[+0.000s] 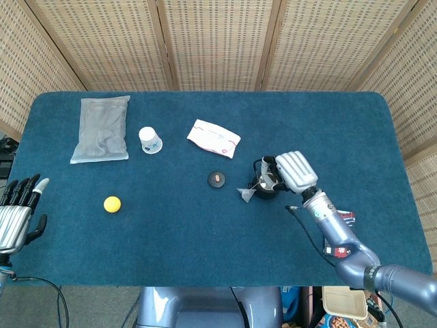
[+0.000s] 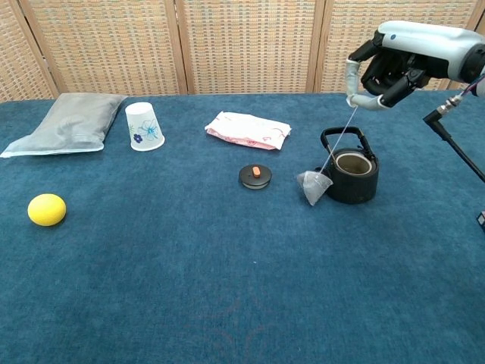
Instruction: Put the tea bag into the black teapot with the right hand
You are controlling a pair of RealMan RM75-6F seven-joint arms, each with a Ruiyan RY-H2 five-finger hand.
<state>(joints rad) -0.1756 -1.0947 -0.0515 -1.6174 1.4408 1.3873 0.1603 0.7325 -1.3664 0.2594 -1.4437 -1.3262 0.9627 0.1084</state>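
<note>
Bright, even, apparently overhead light; soft faint shadows, sharp focus throughout.

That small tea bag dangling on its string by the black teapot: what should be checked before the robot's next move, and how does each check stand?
1. Right hand holds the string: ok.
2. Grey pyramid tea bag lifted off the blue table: cannot tell.
3. Tea bag above the black iron teapot mouth: not ok, it hangs beside the pot's left wall.
4. Teapot open, round black lid lying apart: ok.
5. Teapot handle upright, near the string's path: not ok.
6. Left hand far away: ok.
</note>
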